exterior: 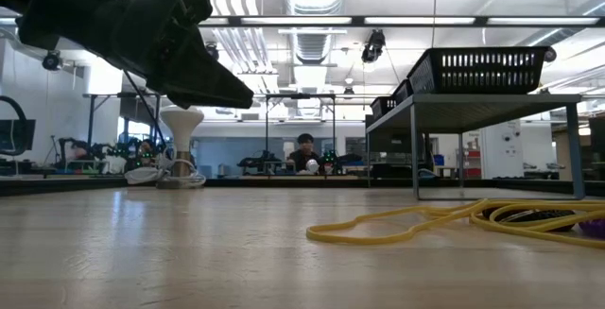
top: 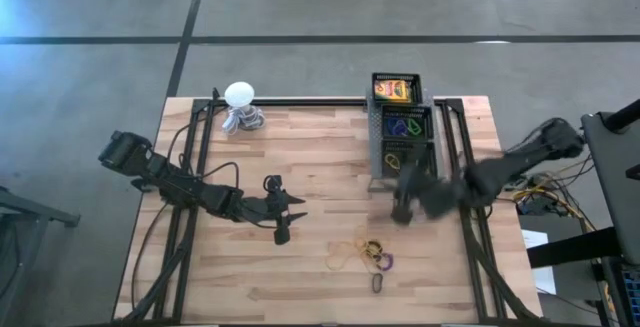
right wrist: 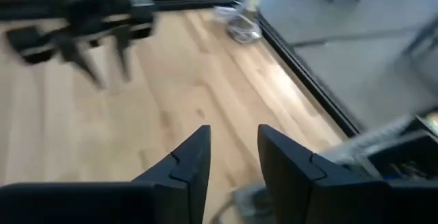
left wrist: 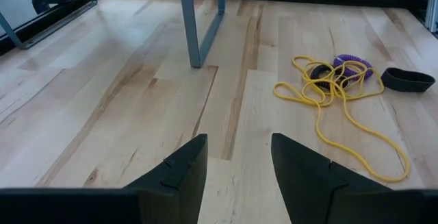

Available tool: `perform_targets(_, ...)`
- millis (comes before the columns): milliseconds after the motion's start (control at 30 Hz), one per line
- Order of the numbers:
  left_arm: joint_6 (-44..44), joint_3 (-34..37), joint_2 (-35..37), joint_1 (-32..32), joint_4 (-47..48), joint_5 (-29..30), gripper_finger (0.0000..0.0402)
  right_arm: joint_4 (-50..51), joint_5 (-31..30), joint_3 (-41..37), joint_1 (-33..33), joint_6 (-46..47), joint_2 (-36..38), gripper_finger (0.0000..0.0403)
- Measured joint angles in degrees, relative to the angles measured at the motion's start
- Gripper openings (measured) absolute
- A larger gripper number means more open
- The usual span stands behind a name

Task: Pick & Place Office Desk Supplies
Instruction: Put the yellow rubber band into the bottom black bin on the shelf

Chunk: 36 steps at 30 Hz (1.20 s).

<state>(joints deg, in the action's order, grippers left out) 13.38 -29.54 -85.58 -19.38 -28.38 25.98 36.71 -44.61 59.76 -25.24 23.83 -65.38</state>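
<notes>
the counter is a pale wooden slab with both arms over it. at its far right stands a raised metal stand carrying a row of black mesh baskets; these already hold a yellow-and-green box and a few coloured rings.

the remaining loose supplies lie in one cluster on the near part of the counter, between the two arms: a tangle of yellow rubber bands, a purple ring touching the tangle, and a dark ring just beside it.

the right tool hangs in front of the stand, and the cluster lies toward the near edge from it, slightly toward the left arm. its fingers stand partly apart and hold nothing; the arm is motion-blurred, so the exact gap is uncertain. the left tool hovers above bare wood with its fingers apart and empty; the cluster lies to its right, across open counter.

the two tools appear about equally near to the cluster. the longest band loop trails from the tangle toward the left tool. nothing stands between either tool and the cluster; the stand leg lies beyond it. a white ball-topped object sits well apart at the far edge.
</notes>
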Motion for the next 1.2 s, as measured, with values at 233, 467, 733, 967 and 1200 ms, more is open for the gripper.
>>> perform_targets(233,0.0,0.0,0.0,0.0,-0.4,0.0,0.0168,-2.6,-7.4,-2.4,-13.4,10.6,-12.1,0.0103)
perform_targets(467,-1.9,-0.2,-3.6,-0.1,-9.2,0.0,0.0168,-3.9,-4.3,-3.3,-17.5,19.5,-25.3,0.0093)
perform_targets(733,-3.5,-4.5,-15.3,0.0,-16.4,-1.6,0.0168,-23.5,5.3,-5.7,-15.8,6.4,-36.2,0.0081)
perform_targets(967,-6.3,-9.3,-20.6,0.2,-13.7,-1.6,0.0168,-35.0,21.7,-6.8,-7.7,-0.5,-36.4,0.0094)
perform_targets(1200,-6.3,-9.5,-20.6,0.4,-10.2,-1.5,0.0168,-35.3,34.2,-6.9,0.3,-4.1,-36.8,0.0165)
